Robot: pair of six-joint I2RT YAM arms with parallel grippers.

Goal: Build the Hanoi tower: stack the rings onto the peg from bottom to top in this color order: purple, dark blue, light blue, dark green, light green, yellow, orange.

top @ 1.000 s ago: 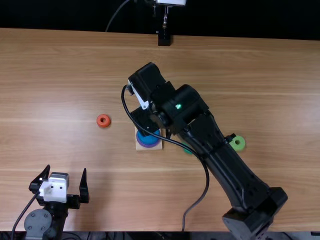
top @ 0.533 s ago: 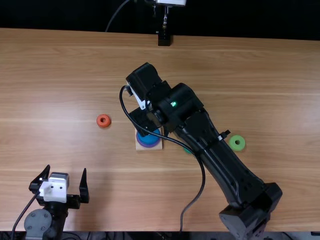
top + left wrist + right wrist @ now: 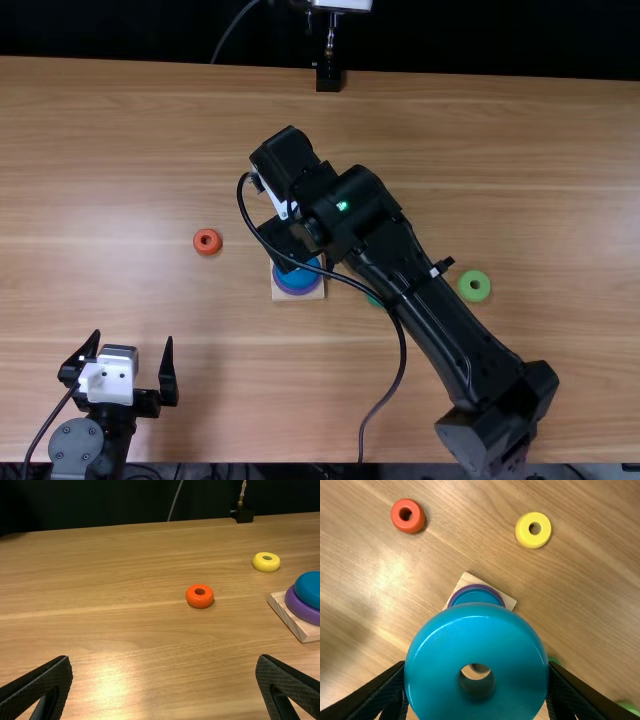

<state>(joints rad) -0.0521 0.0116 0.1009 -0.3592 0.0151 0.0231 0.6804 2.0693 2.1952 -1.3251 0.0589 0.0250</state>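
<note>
My right gripper [image 3: 287, 242] hangs over the wooden base [image 3: 283, 293] in the top view. In the right wrist view the right gripper [image 3: 476, 680] is shut on the light blue ring [image 3: 475, 625]. Beyond it, the purple ring [image 3: 452, 599] lies on the base with the dark blue ring [image 3: 477, 596] on top; the held ring covers the peg area. At the table's near left stands my left gripper [image 3: 133, 342], open; the left wrist view shows the left gripper [image 3: 164, 659] with its fingers wide apart. The orange ring [image 3: 207, 241] lies left of the base.
A light green ring [image 3: 474, 286] sits right of the right arm, and a dark green ring [image 3: 375, 300] is partly under it. Past the base lies a yellow ring [image 3: 533, 530]. The right arm's loose cable loops near the base.
The right arm has shifted slightly left, its gripper end only a little, staying over the base. The left arm and the loose rings have kept their places.
</note>
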